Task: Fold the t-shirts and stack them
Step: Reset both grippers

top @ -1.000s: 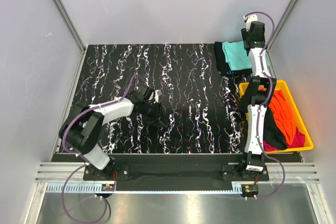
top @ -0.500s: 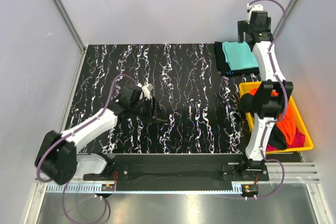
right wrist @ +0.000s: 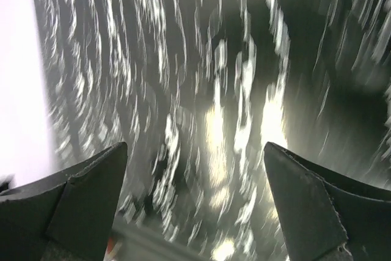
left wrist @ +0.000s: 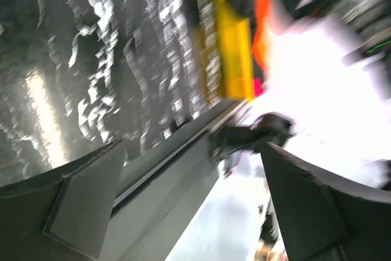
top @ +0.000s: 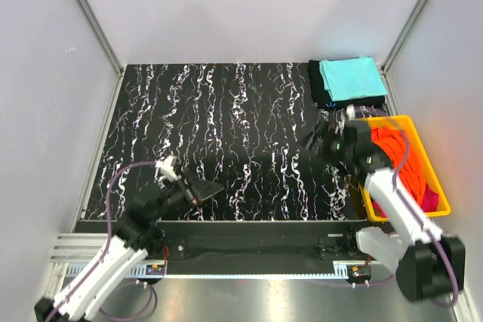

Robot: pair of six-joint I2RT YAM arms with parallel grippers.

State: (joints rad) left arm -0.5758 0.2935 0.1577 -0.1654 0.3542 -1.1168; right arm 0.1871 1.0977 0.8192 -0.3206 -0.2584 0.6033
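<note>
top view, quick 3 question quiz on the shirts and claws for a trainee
1. True or false: the teal shirt lies on top of a black shirt.
2. Where is the orange shirt? A: in the yellow bin. B: spread on the middle of the table. C: on the teal shirt.
3. Fill in: the left claw and the right claw are both ____ and hold nothing.
Key: 1 true; 2 A; 3 open.

Left arm [top: 113, 262] and right arm [top: 396, 201] retreated — fingers [left wrist: 85, 206] opened.
</note>
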